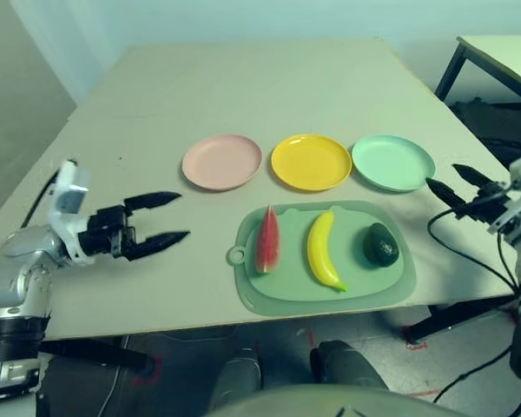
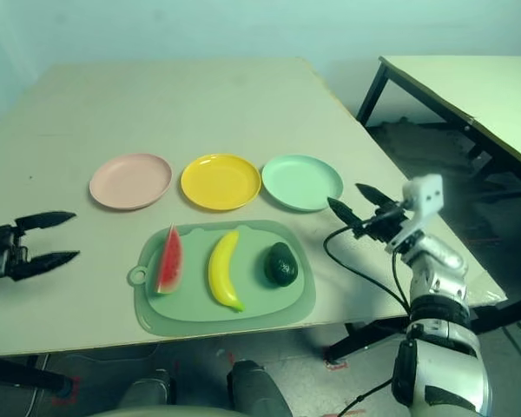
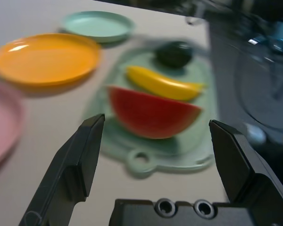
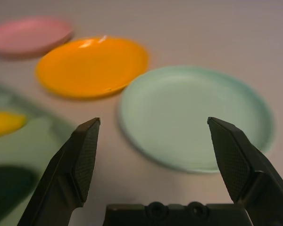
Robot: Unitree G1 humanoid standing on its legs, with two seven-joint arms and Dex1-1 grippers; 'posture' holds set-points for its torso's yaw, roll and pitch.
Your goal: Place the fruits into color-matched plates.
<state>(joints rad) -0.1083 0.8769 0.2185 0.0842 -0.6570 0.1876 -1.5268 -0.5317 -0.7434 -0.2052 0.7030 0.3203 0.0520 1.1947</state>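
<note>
Both grippers, left (image 1: 169, 221) and right (image 2: 354, 201), held wide, empty. Watermelon (image 1: 267, 241), mat's 9 o'clock, best approached across narrow thickness.

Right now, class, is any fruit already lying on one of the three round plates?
No: the watermelon, banana and avocado all lie on the green mat.

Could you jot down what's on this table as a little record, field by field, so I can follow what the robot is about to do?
Plates: pink plate, yellow plate, green plate, in a row, all empty
Mat: green mat, nearer the robot than the plates
Fruits on mat: watermelon wedge, banana, avocado
Left gripper: open, empty, left of the mat
Right gripper: open, empty, beside the green plate
Sorted so far: nothing
</note>
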